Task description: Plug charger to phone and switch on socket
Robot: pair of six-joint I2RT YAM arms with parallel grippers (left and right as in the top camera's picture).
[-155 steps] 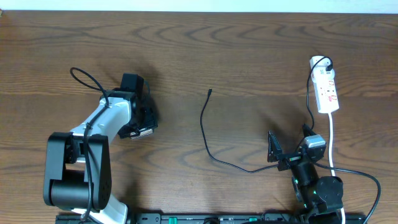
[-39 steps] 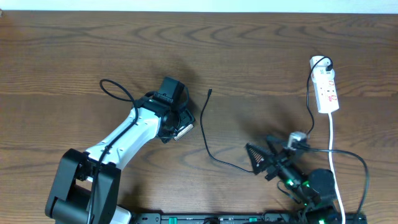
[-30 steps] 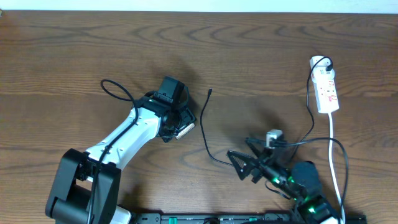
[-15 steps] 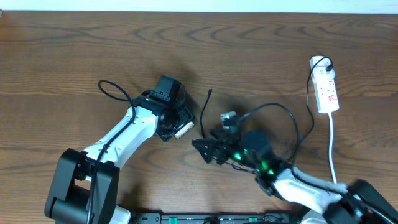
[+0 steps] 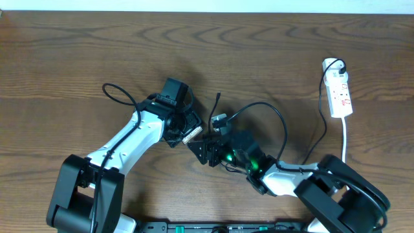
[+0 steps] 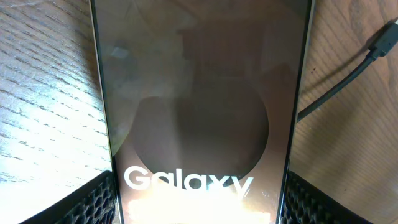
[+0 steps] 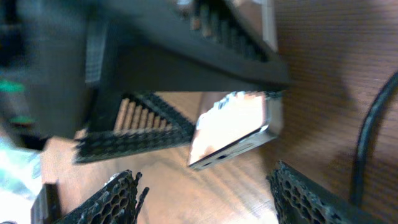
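Clamped in the left end effector (image 6: 199, 202), the phone (image 6: 199, 106) runs off the top and bottom edges; lettering after "Galaxy" is lost in glare. From overhead, that end effector covers all but the phone's tip. The socket (image 5: 339, 94) has switches too small to read.

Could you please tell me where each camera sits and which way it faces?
Overhead: above the table, looking straight down; left arm and right arm show.
Left wrist: behind the left tool, looking along the phone it grips; finger pads show.
Right wrist: behind the right tool, facing the phone's end; its fingers show.
Both wrist views share the phone and charger.
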